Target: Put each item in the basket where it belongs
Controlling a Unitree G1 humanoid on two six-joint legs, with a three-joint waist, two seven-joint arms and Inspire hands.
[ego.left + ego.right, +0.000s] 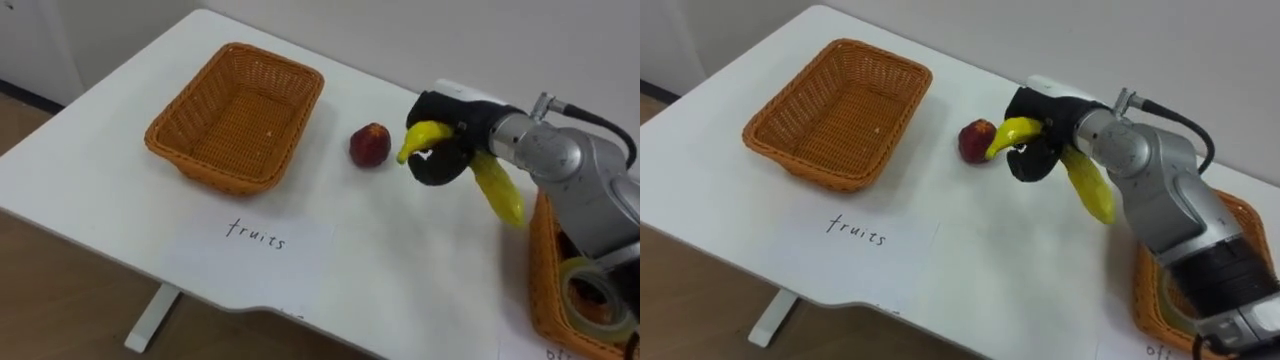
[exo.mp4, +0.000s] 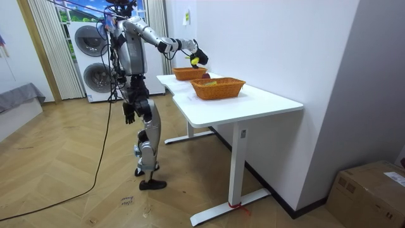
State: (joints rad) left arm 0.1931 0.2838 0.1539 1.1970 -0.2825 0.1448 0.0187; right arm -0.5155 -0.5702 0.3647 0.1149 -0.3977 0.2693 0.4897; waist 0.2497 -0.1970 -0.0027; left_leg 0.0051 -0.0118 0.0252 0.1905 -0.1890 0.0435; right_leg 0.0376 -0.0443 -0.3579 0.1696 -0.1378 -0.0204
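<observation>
a: how far along is the sorting?

b: early, by my reading. at the left, the wicker fruit basket (image 1: 240, 112) is empty. a handwritten paper label (image 1: 255, 240) lies on the desk (image 1: 400, 285) in front of it.

a: and the fruit?

b: a peach (image 1: 370, 146) sits on the desk just right of that basket. beside it the right hand (image 1: 440, 162) hovers with its fingers curled round the middle of a banana (image 1: 497, 188). one end of the banana points toward the peach and the other hangs down to the right.

a: so the banana is off the desk?

b: yes, held in the air, well apart from the fruit basket. both fruits are left to do.

a: the office side?

b: at the far right the office basket (image 1: 543, 290) holds a roll of clear tape (image 1: 592, 292) and something dark i cannot make out. that side looks done, as far as the pictures go.

a: anything in the way?

b: the peach lies between the banana and the fruit basket, so a low carry could knock it. the left hand (image 2: 128, 114) hangs by the robot's hip in the room view. two stacked washing machines (image 2: 95, 57) behind the robot and a cardboard box (image 2: 373, 187) on the floor are both well apart from the work.
</observation>
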